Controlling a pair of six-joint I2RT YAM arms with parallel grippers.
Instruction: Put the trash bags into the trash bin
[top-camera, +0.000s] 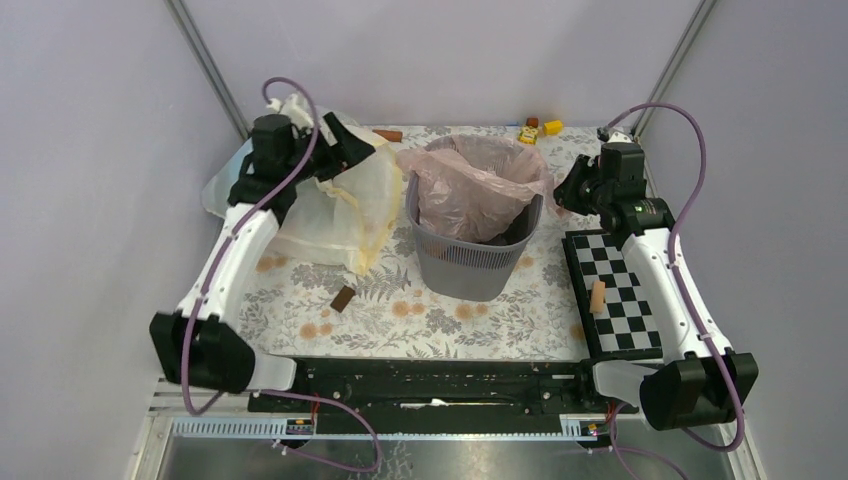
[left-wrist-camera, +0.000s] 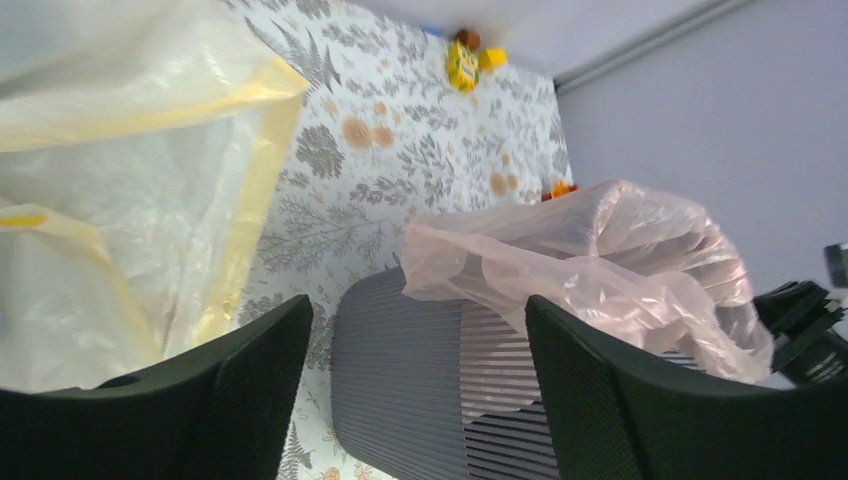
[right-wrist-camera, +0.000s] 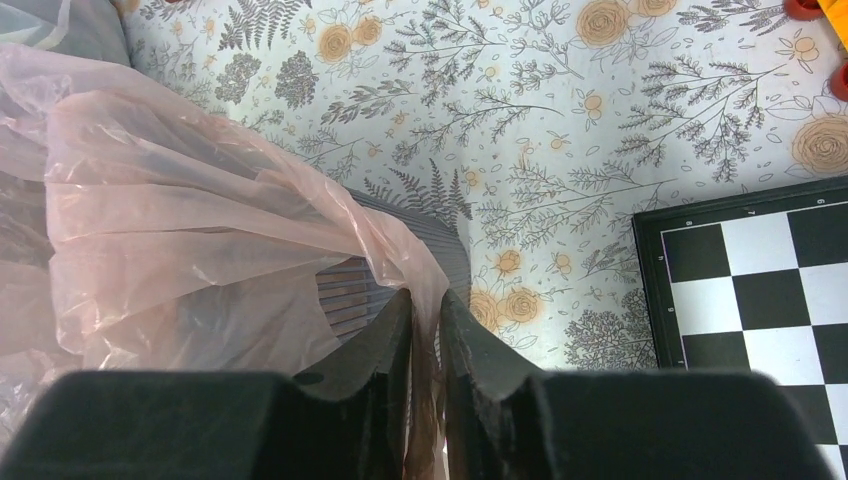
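Jaws on your right gripper (right-wrist-camera: 427, 300) are pressing nearly together on a fold of the pale-pink trash bag (top-camera: 478, 185), pinching its right edge just outside the trash bin (top-camera: 470, 268). Most of the bag is sitting in the bin's mouth, mid-table (top-camera: 400, 312), with crinkled plastic spilling over the far-left and right rim. Your left gripper (left-wrist-camera: 418, 320) is hanging with its jaws wide apart, holding nothing, and is facing the bin from the left, beside the large whitish bag (top-camera: 340, 200) with a yellow rim. A checkerboard (top-camera: 612, 290) is lying right of the bin. The task is looking mostly done. You are probably left with settling the loose edges at the rim and letting go.
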